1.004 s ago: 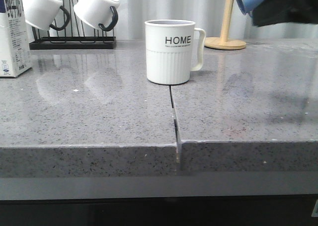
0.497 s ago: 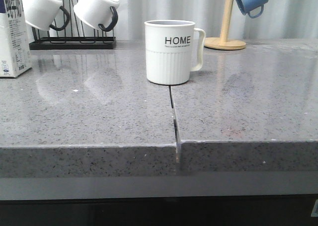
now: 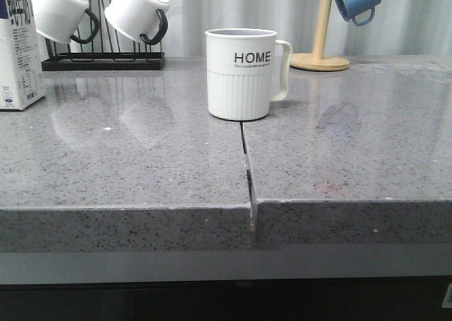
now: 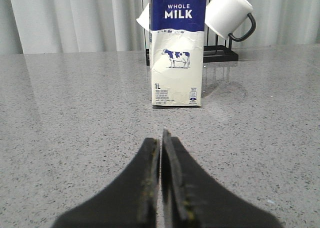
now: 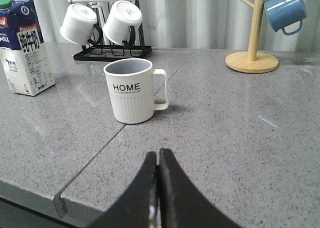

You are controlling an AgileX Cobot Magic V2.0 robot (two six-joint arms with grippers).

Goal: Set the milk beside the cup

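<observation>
The milk (image 4: 177, 47) is a tall white carton with a dark blue top and a cow picture. It stands upright at the far left of the counter, cut by the frame edge in the front view (image 3: 19, 49) and in the right wrist view (image 5: 26, 47). The cup (image 3: 242, 74), a white ribbed mug lettered "HOME", stands mid-counter with its handle to the right (image 5: 132, 90). My left gripper (image 4: 160, 140) is shut and empty, some way short of the milk. My right gripper (image 5: 159, 155) is shut and empty, short of the cup. Neither arm shows in the front view.
A black rack (image 3: 102, 60) with two small white mugs (image 3: 134, 10) stands at the back left, just behind the milk. A wooden mug tree (image 3: 321, 53) holding a blue mug (image 3: 358, 0) stands at the back right. A seam (image 3: 245, 152) splits the grey counter below the cup.
A dark arm that covered the blue mug at the top right earlier has left the front view. The milk and cup have not moved.
</observation>
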